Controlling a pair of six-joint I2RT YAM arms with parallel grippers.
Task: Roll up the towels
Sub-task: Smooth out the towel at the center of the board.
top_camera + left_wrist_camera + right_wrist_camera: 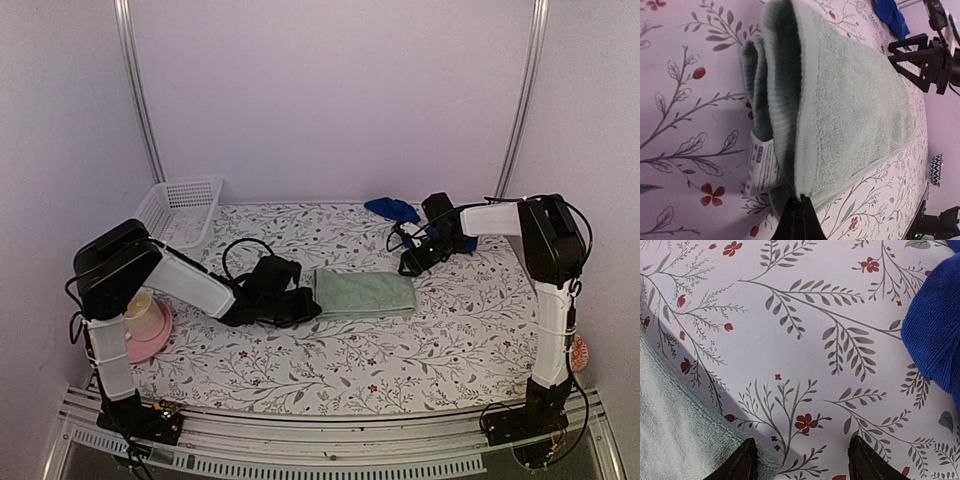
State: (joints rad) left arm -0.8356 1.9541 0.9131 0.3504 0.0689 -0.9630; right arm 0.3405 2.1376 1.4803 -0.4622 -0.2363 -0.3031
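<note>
Left gripper [800, 207] is shut at green towel's near folded edge; straighten the corner, leaving the towel flat; right gripper [802, 462] hangs open.

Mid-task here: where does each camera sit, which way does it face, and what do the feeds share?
Top: above and behind the bases, looking down on the table; both arms show, left hand at the green towel, right hand near the blue towel.
Left wrist: low, facing along the green towel's folded end toward the right hand; own shut fingertips are at its edge.
Right wrist: looking down on the table between the towels; own fingertips apart.
Shared: all three show both towels.
</note>
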